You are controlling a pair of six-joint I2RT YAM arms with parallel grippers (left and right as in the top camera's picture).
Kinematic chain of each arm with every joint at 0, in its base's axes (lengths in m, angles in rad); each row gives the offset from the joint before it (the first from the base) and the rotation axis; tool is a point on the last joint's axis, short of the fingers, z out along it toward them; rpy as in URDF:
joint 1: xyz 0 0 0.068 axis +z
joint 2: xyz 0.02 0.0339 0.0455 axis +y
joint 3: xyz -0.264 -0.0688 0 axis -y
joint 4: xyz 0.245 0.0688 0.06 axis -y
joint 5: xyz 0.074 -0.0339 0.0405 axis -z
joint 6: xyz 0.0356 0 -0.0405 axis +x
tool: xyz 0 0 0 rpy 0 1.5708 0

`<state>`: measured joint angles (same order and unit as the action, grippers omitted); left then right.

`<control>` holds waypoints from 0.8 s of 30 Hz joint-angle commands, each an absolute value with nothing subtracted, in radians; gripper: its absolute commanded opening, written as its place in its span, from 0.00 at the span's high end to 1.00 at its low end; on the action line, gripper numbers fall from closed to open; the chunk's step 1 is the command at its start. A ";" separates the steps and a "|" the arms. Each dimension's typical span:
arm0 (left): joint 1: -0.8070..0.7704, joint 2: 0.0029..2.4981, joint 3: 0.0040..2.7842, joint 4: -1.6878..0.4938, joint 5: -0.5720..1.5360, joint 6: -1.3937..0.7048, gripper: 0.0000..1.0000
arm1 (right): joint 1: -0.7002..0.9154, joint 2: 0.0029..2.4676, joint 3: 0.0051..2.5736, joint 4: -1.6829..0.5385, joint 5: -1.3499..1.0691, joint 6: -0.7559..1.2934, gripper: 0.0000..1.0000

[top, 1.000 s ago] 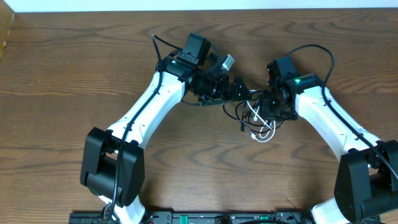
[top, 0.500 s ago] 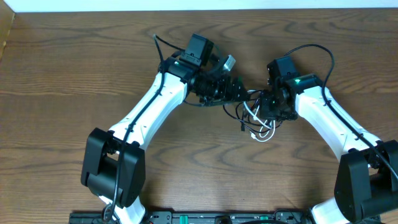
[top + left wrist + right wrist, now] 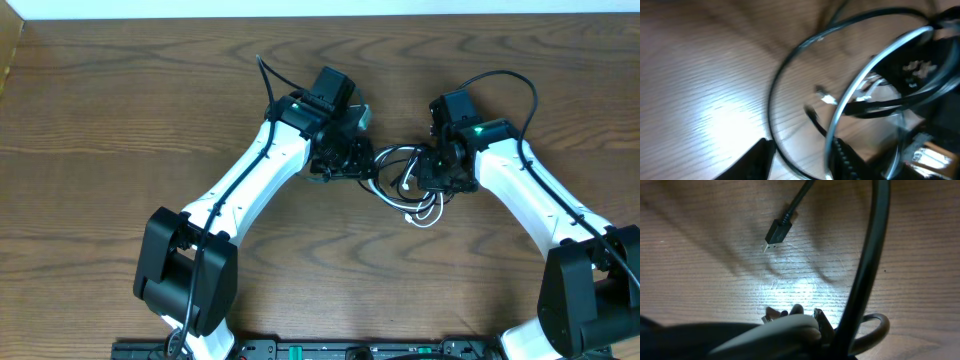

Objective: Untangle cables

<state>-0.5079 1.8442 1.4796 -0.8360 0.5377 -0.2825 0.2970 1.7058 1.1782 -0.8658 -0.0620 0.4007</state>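
Cables, thin black and white cords (image 3: 405, 188), lie tangled on the brown wooden table (image 3: 100, 150). The right gripper (image 3: 428, 177) is clenched on them; the left gripper (image 3: 368, 165) cannot be judged. Advise slow separation, watching loops for snags.

The left gripper (image 3: 362, 163) has moved down slightly beside the tangle, and the cables remain bunched between the grippers.

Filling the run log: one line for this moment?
left gripper: grip unclear | right gripper: shut on cables | cables: tangled
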 commanded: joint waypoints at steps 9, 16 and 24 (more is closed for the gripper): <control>-0.512 1.843 1.440 -0.862 0.457 -0.222 0.66 | 0.300 1.689 1.197 -0.855 -0.068 0.411 0.94; -0.512 1.844 1.382 -0.730 0.618 -0.257 0.53 | 0.300 1.689 1.197 -0.849 -0.081 0.411 0.94; -0.508 1.844 1.375 -0.640 0.695 -0.271 0.44 | 0.300 1.689 1.197 -0.849 -0.082 0.411 0.94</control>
